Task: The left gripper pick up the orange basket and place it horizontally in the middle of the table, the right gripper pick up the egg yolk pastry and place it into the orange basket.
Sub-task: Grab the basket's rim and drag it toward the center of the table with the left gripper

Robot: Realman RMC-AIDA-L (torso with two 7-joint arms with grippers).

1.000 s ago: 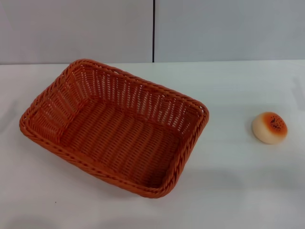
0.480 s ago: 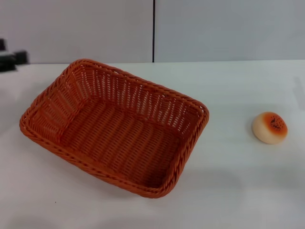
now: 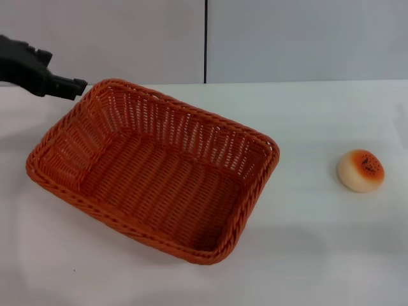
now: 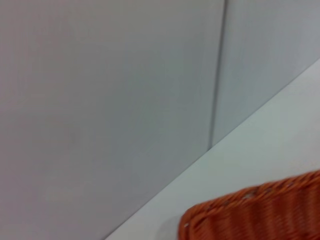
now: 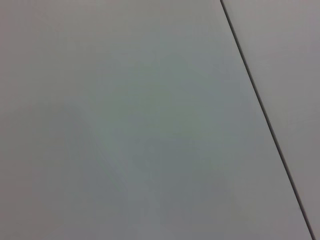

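The orange basket lies empty and skewed on the white table, left of centre. My left gripper comes in from the far left, its dark tip just short of the basket's far left corner and apart from the rim. That same corner of the orange basket shows in the left wrist view. The egg yolk pastry sits alone on the table at the right, well away from the basket. My right gripper is out of view; its wrist view holds only grey wall.
A grey panelled wall with a dark vertical seam backs the table. White tabletop lies between the basket and the pastry and along the front edge.
The left arm has come into the head view from the far left and moved right, reaching the basket's far left corner. Basket and pastry have not moved.
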